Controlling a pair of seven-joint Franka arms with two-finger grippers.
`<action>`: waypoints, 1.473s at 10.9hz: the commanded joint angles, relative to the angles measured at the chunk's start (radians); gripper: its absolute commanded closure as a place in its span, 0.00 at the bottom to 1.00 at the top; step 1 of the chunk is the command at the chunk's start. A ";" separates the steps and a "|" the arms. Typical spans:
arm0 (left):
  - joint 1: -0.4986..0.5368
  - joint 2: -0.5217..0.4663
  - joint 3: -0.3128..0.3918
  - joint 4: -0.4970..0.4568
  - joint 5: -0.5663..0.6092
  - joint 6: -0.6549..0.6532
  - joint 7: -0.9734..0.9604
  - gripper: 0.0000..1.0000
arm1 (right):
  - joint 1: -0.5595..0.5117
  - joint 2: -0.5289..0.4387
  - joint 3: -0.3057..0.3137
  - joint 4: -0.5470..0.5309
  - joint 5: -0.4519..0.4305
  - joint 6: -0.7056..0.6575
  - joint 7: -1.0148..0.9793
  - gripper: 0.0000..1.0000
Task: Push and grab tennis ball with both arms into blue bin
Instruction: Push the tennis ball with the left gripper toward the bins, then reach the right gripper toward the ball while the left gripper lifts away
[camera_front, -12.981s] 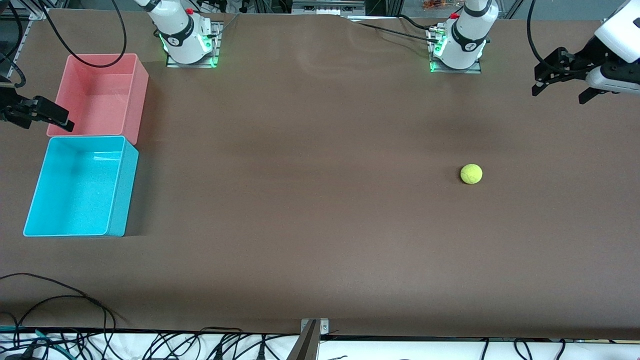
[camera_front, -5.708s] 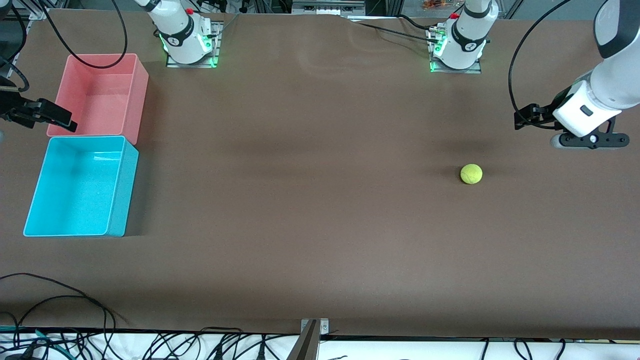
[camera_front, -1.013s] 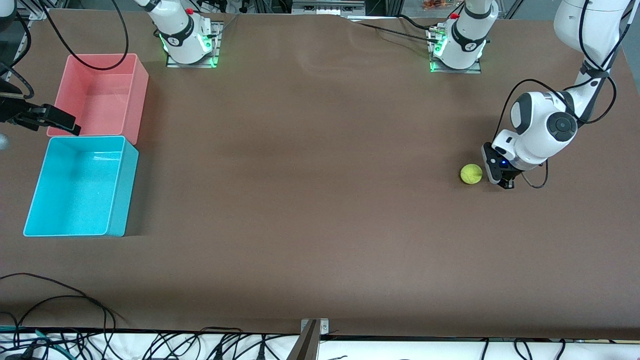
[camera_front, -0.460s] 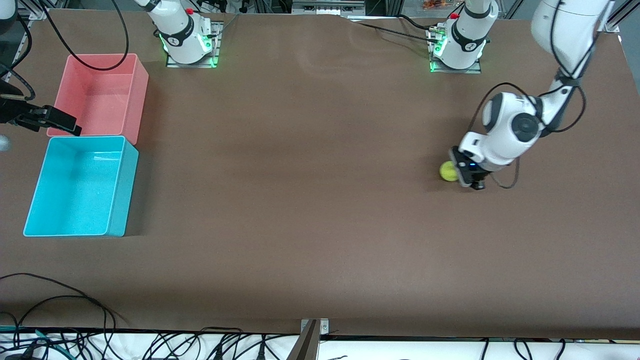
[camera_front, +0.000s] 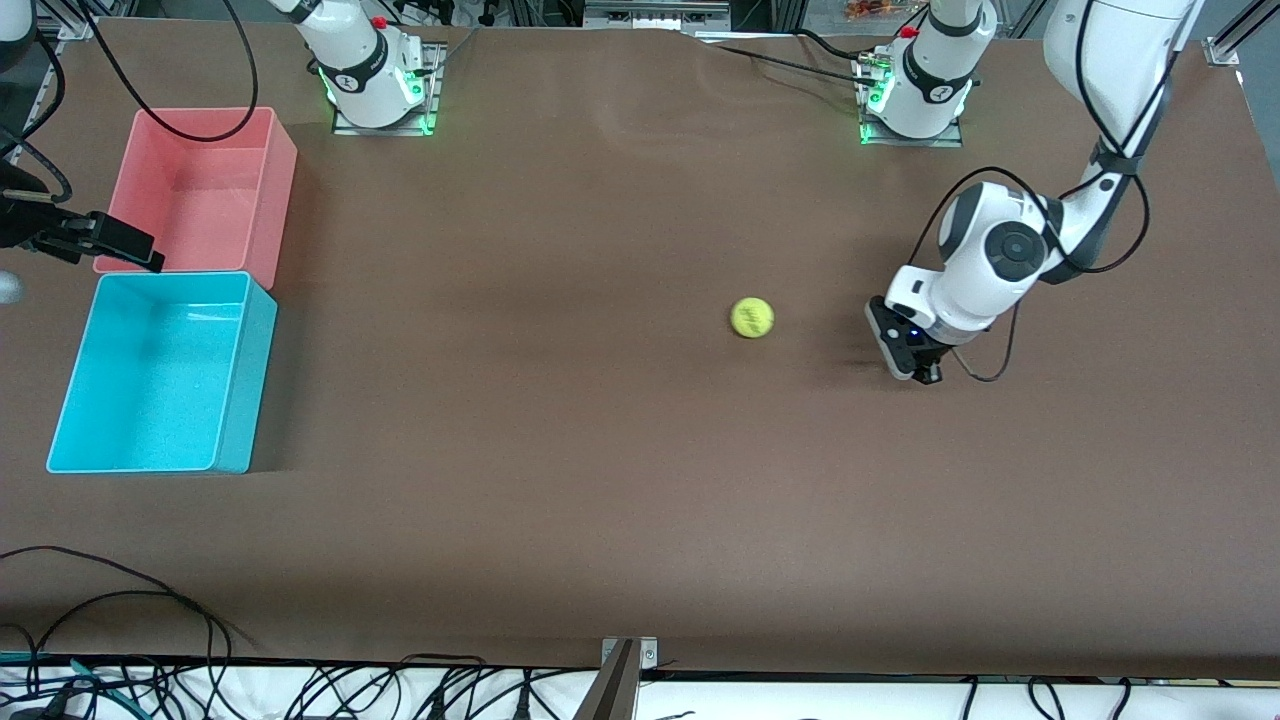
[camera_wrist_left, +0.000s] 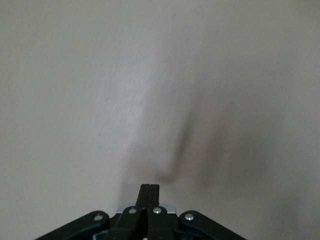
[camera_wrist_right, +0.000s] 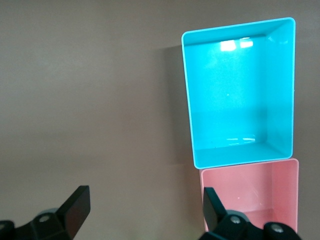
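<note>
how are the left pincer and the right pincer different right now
The left pincer is shut, fingertips pressed together, while the right pincer stands wide open. The left pincer is low at the table, apart from the tennis ball; the right pincer waits at the table's edge beside the pink bin and the blue bin. Both are black, two-fingered and hold nothing.

A brown table is seen, on which three things are laid. The blue bin is set at the right arm's end. The pink bin is placed touching the blue bin, farther from the front camera. The tennis ball is found well apart from the blue bin, toward the left arm's end.
</note>
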 joint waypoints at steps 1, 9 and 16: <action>0.045 -0.040 0.029 -0.003 0.034 -0.025 0.022 0.95 | 0.004 0.006 0.005 -0.024 -0.006 -0.021 0.014 0.00; 0.025 -0.231 0.081 -0.024 0.031 -0.152 -0.010 0.00 | 0.007 -0.021 0.011 -0.243 0.005 0.066 0.185 0.00; -0.015 -0.518 0.079 -0.057 0.032 -0.247 -0.011 0.00 | -0.003 0.084 0.002 -0.258 0.005 0.214 1.182 0.01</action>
